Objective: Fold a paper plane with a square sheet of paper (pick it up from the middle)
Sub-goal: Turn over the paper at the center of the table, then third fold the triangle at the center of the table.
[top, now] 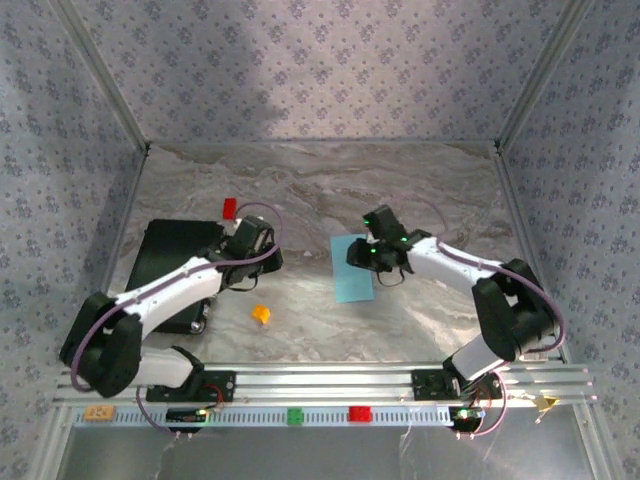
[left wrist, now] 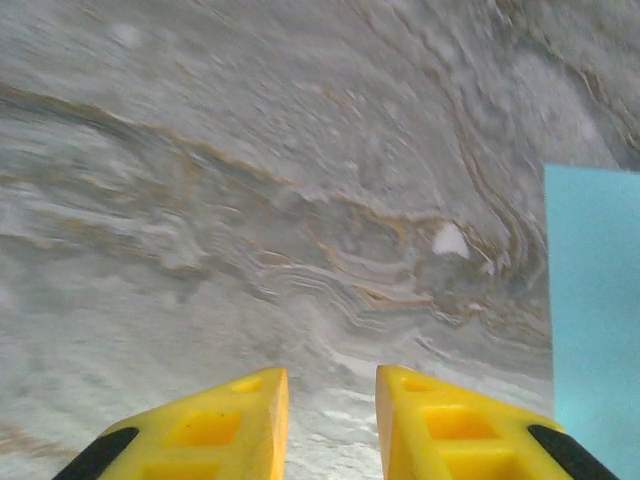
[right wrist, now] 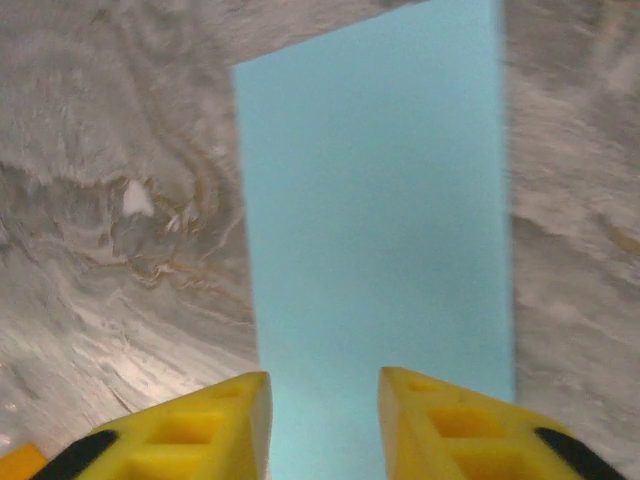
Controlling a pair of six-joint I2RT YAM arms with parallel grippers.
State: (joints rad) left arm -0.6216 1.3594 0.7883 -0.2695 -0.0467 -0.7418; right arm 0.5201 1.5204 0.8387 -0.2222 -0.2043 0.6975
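On the marbled table (top: pixel 300 190), paper (top: pixel 352 270) lies flat; both jaws ajar, seemingly empty.

The marble-patterned table (top: pixel 400 180) carries a light-blue paper (top: pixel 352 272), a black slab (top: pixel 170 250), a red block (top: pixel 229 208) and an orange block (top: pixel 261 314).

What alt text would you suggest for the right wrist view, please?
A light-blue paper lies flat on a grey marbled table, stretching away from the camera as a tall rectangle. At the bottom edge, the right hand's two yellow fingers stand slightly apart over its near end, holding nothing.
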